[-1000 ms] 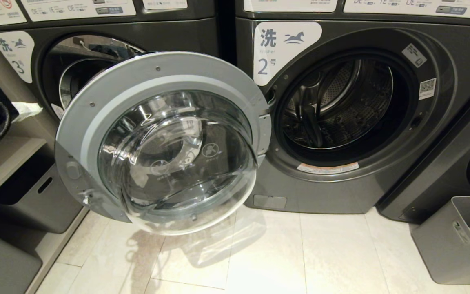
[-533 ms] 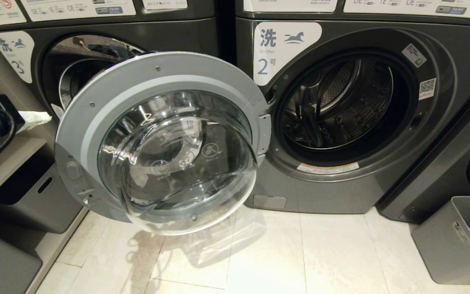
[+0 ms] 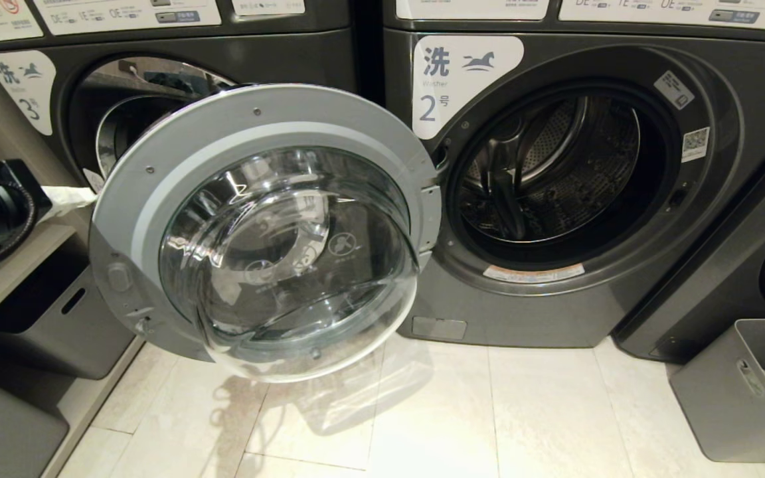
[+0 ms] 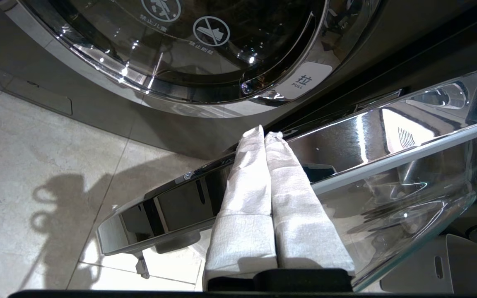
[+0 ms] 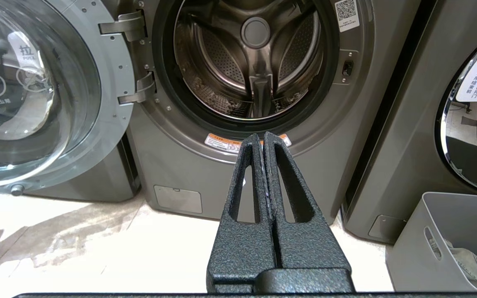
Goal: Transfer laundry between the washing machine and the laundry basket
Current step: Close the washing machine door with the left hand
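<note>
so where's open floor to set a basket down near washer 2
Bare tile runs in front of washer 2, bordered by the open door and the grey laundry basket. Under the door it is tight, with grey bins alongside. The drum mouth is unobstructed.

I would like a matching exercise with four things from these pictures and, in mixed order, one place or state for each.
Things:
1. door
2. drum
3. basket
4. left pincer

States:
A. shut, tips at the door's edge
B. empty, no laundry inside
C. swung open to the left
D. on the floor at the right, cloth inside

Pairs: 1-C, 2-B, 3-D, 4-A
</note>
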